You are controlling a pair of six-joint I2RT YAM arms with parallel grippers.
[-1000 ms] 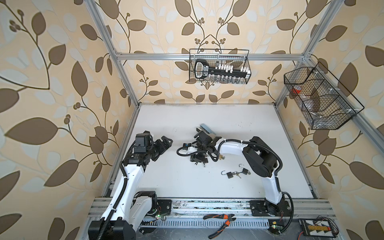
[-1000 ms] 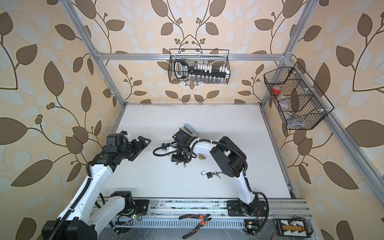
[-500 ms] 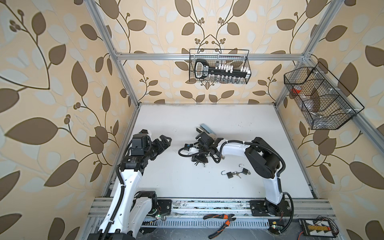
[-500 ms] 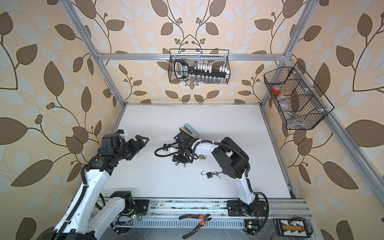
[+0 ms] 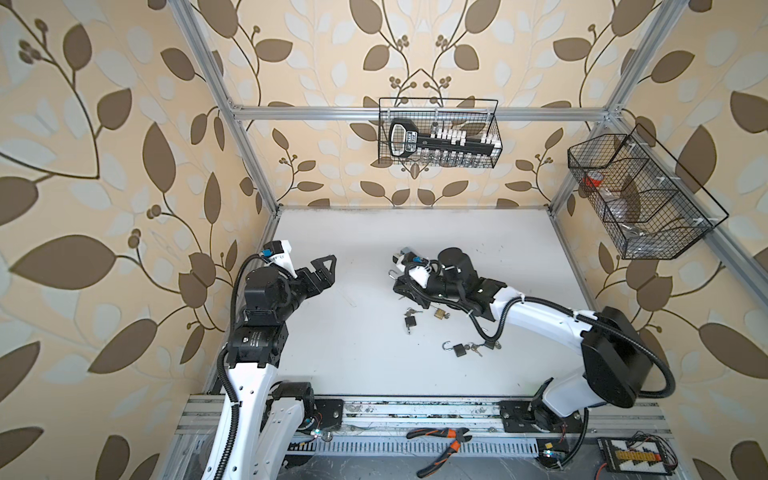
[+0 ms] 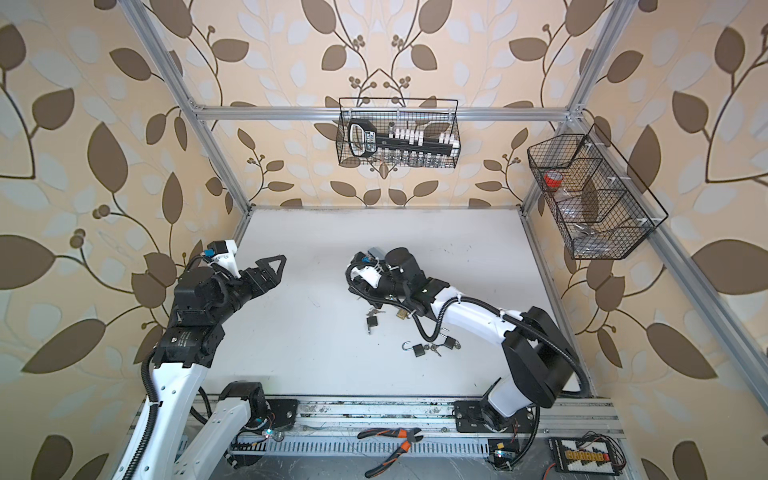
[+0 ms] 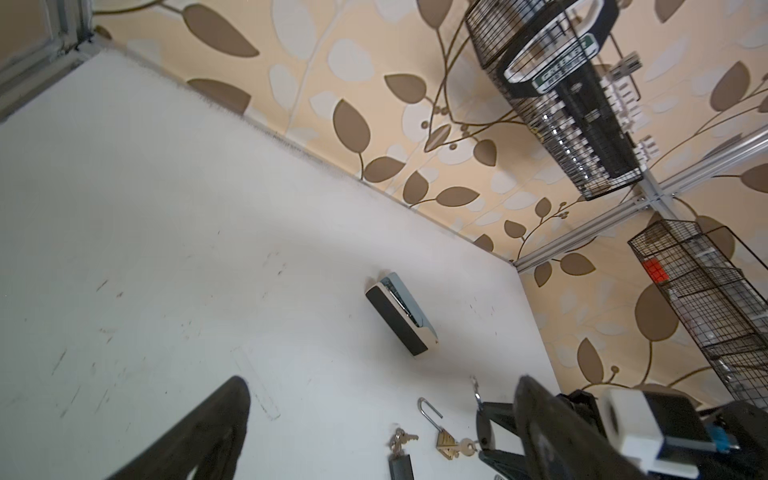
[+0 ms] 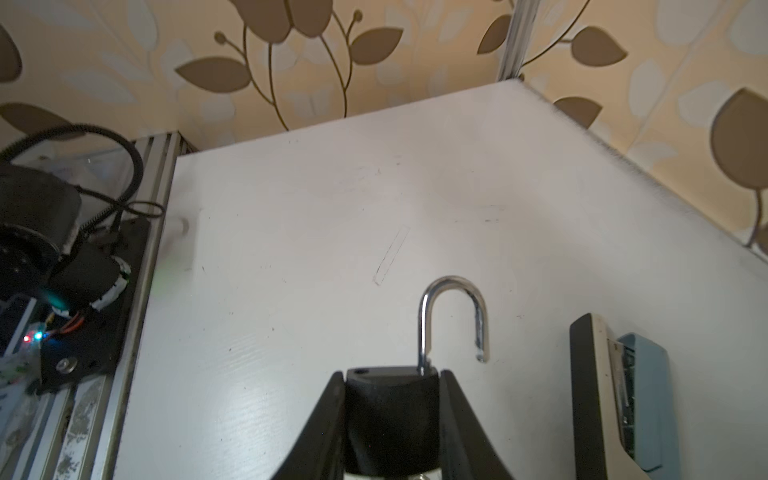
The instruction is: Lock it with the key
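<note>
right gripper [image 8: 392,374] clamps black padlock [image 8: 390,419] body, shackle [image 8: 453,286] open, sticking out past fingertips [image 8: 330,415]; left gripper [image 5: 326,272] spread wide, empty, well apart.

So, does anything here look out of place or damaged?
Nothing looks spilled or broken. The padlock in the right gripper has its shackle open, not yet locked. Only the pliers look misplaced: they lie on the front frame, off the white table.
</note>
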